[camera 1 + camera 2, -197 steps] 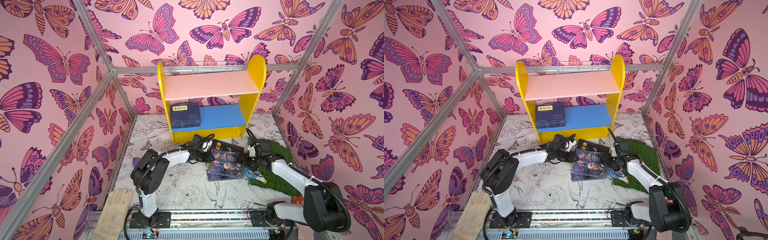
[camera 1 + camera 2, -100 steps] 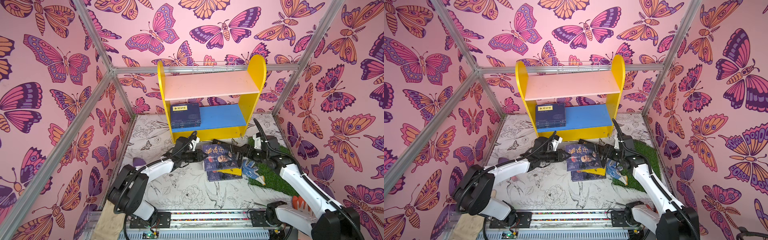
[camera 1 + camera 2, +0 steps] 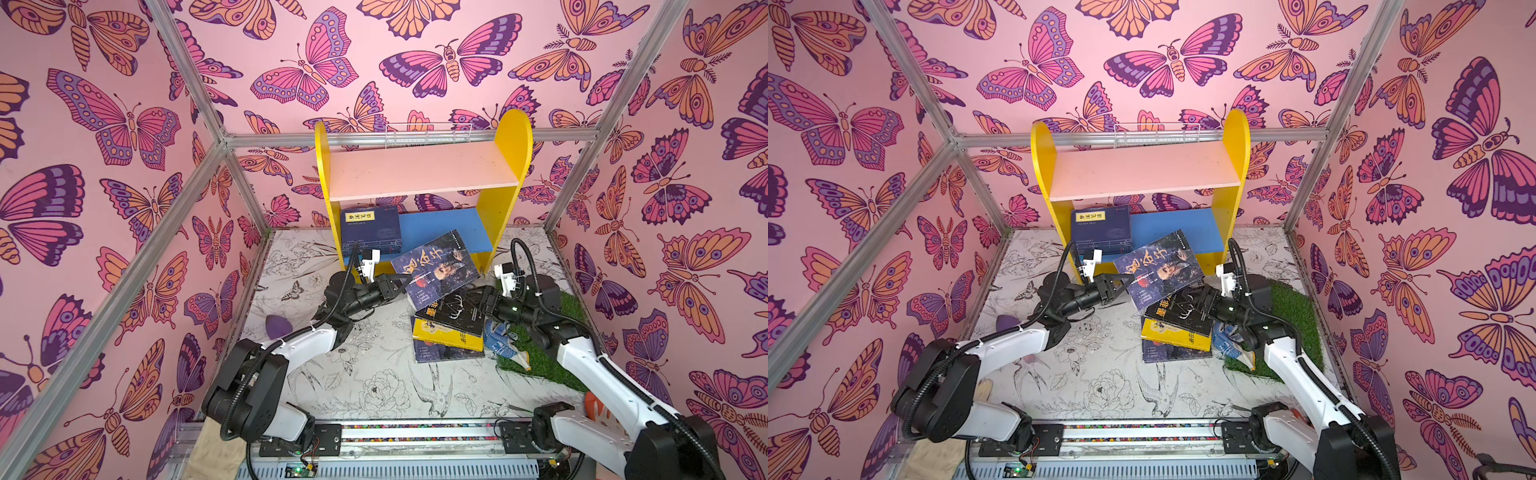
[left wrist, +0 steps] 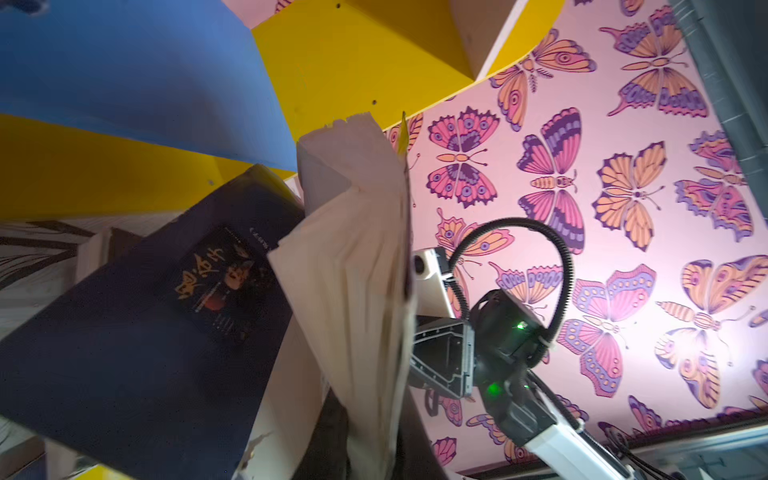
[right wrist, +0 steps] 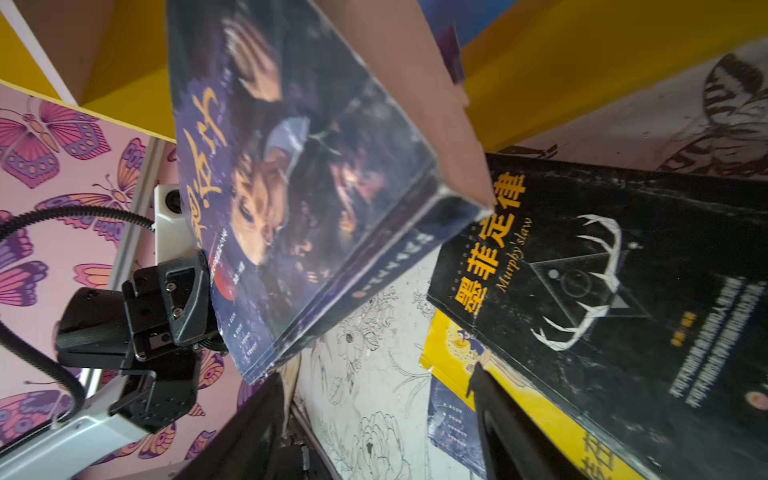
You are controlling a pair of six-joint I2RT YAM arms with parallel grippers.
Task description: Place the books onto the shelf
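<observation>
Top views, 12 o'clock toward the back wall. You see the left gripper clamped on the 8 o'clock corner of the portrait book. That book hangs tilted above the table, at 6 o'clock of the shelf, and overlaps the front edge of the blue lower board. A pile of navy books lies flat at the 9 o'clock end of that board.

At 5 o'clock of the held book a stack rests on the table: the black book on top, the yellow book under it, and the bottom book beneath. The portrait book's 5 o'clock corner overlaps the black book, and you cannot tell whether they touch.

Your right gripper sits at the stack's 2 o'clock corner, jaws apart and gripping nothing. In the right wrist view one finger lies over the yellow book.

The dotted glove lies just beside the stack at 3 o'clock, on the edge of the grass mat.
</observation>
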